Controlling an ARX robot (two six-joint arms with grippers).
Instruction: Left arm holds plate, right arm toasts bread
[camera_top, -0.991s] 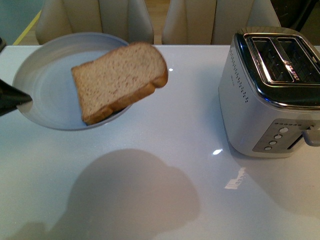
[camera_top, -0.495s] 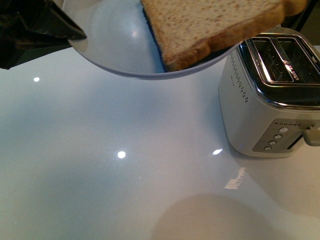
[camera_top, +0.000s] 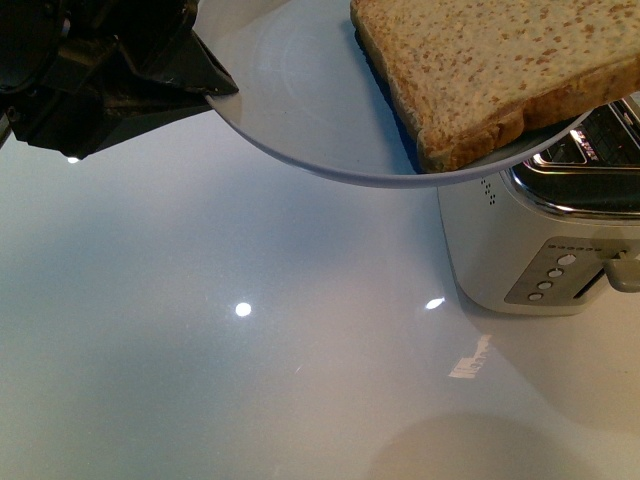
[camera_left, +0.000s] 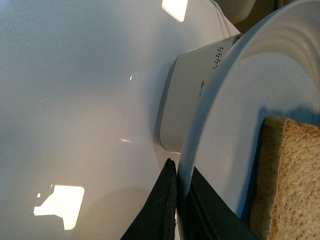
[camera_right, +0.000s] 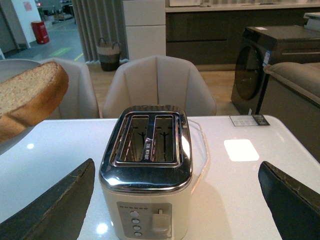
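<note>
My left gripper (camera_top: 205, 85) is shut on the rim of the pale plate (camera_top: 300, 90), held high near the front camera and to the left of the toaster. The brown bread (camera_top: 490, 70) lies on the plate and overhangs its right edge. In the left wrist view the two black fingers (camera_left: 162, 207) pinch the plate's rim (camera_left: 210, 130), with the bread (camera_left: 287, 180) beside them. My right gripper (camera_right: 175, 200) is open and empty, its fingers (camera_right: 55, 205) wide apart either side of the toaster (camera_right: 147, 165). The bread (camera_right: 27, 97) shows at that view's left edge.
The white-and-chrome two-slot toaster (camera_top: 545, 255) stands at the right of the glossy white table (camera_top: 250, 380), its lever and buttons facing front. Beige chairs (camera_right: 160, 85) stand behind the table.
The plate with the bread has moved further right and closer to the camera, now covering more of the toaster's top. The left gripper fills more of the upper left.
</note>
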